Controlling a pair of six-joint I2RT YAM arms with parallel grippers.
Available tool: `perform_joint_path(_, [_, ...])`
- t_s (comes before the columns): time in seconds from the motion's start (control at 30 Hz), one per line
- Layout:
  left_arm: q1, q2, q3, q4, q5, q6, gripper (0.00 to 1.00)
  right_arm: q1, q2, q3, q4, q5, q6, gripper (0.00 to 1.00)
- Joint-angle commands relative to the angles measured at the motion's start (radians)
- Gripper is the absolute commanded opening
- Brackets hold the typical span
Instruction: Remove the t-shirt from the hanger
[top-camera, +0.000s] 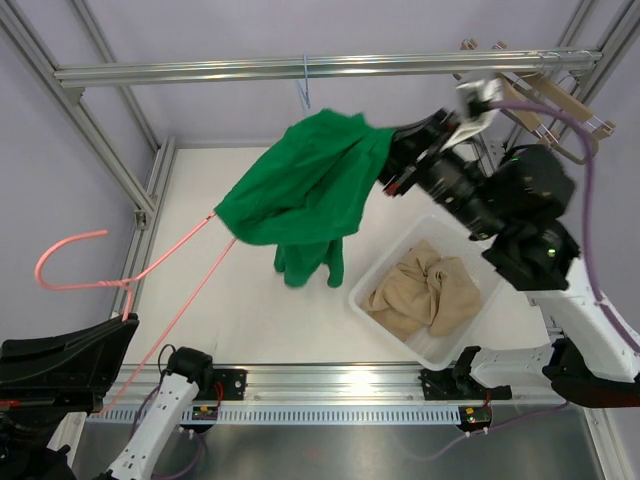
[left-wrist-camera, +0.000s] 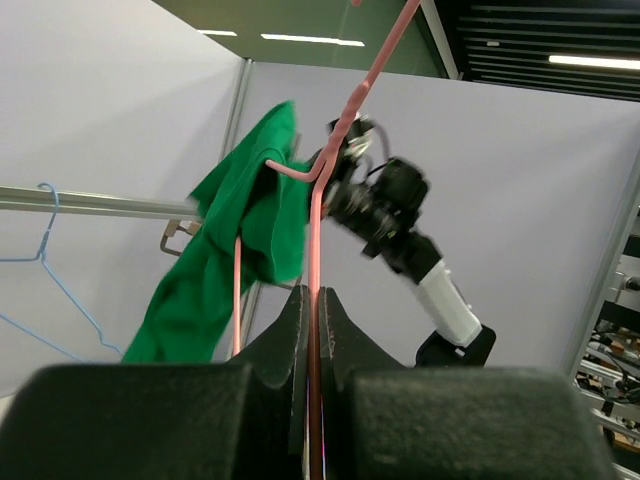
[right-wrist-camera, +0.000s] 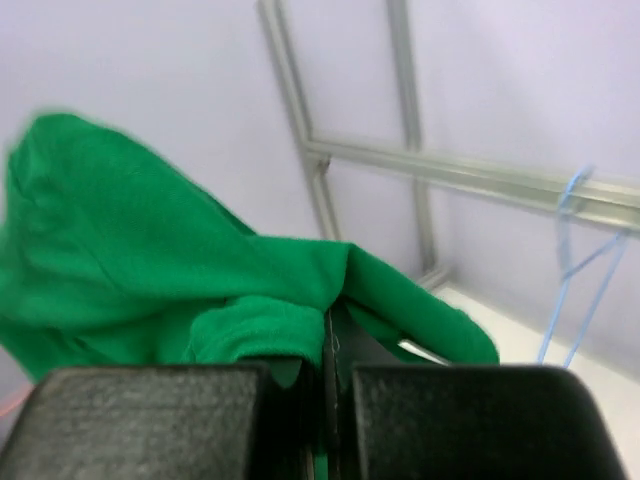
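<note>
The green t-shirt (top-camera: 300, 190) hangs bunched in the air over the white table, still draped on one end of the pink wire hanger (top-camera: 175, 245). My left gripper (top-camera: 126, 320) at the lower left is shut on the hanger near its neck; the left wrist view shows the pink wire (left-wrist-camera: 316, 240) pinched between the fingers (left-wrist-camera: 316, 300), with the shirt (left-wrist-camera: 235, 240) at its far end. My right gripper (top-camera: 388, 168) is shut on the shirt's right edge. In the right wrist view green fabric (right-wrist-camera: 150, 250) is clamped in the closed jaws (right-wrist-camera: 328, 335).
A white bin (top-camera: 372, 268) holding a beige cloth (top-camera: 425, 290) sits at the right, below the right arm. A blue hanger (top-camera: 304, 92) hangs from the top rail (top-camera: 200, 72). Wooden hangers (top-camera: 550, 95) hang at the upper right.
</note>
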Motion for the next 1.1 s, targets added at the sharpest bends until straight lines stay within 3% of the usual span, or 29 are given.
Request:
perform_joint_path(0.0, [-0.009, 0.037, 0.008, -0.033, -0.047, 0.048, 0.00, -0.006, 0.017, 0.306, -0.069, 0.173, -0.075, 0.00])
perform_joint_path(0.1, [-0.011, 0.040, 0.014, -0.050, -0.078, 0.083, 0.00, -0.006, 0.047, 0.466, -0.155, 0.215, -0.092, 0.00])
perform_joint_path(0.33, [-0.011, 0.059, 0.016, -0.062, -0.116, 0.115, 0.00, -0.006, 0.044, 0.580, -0.247, 0.349, -0.167, 0.00])
perform_joint_path(0.43, [-0.011, 0.068, 0.013, -0.062, -0.119, 0.119, 0.00, -0.006, 0.013, 0.486, -0.235, 0.469, -0.254, 0.00])
perform_joint_path(0.77, [-0.011, 0.088, -0.036, -0.030, -0.143, 0.125, 0.00, -0.010, -0.318, -0.250, -0.071, 0.741, -0.241, 0.00])
perform_joint_path(0.9, [-0.011, 0.091, -0.067, 0.008, -0.129, 0.105, 0.00, -0.014, -0.403, -0.289, -0.081, 0.793, -0.250, 0.00])
perform_joint_path(1.07, [-0.011, 0.091, -0.073, 0.024, -0.127, 0.100, 0.00, -0.015, -0.395, -0.144, -0.094, 0.796, -0.313, 0.00])
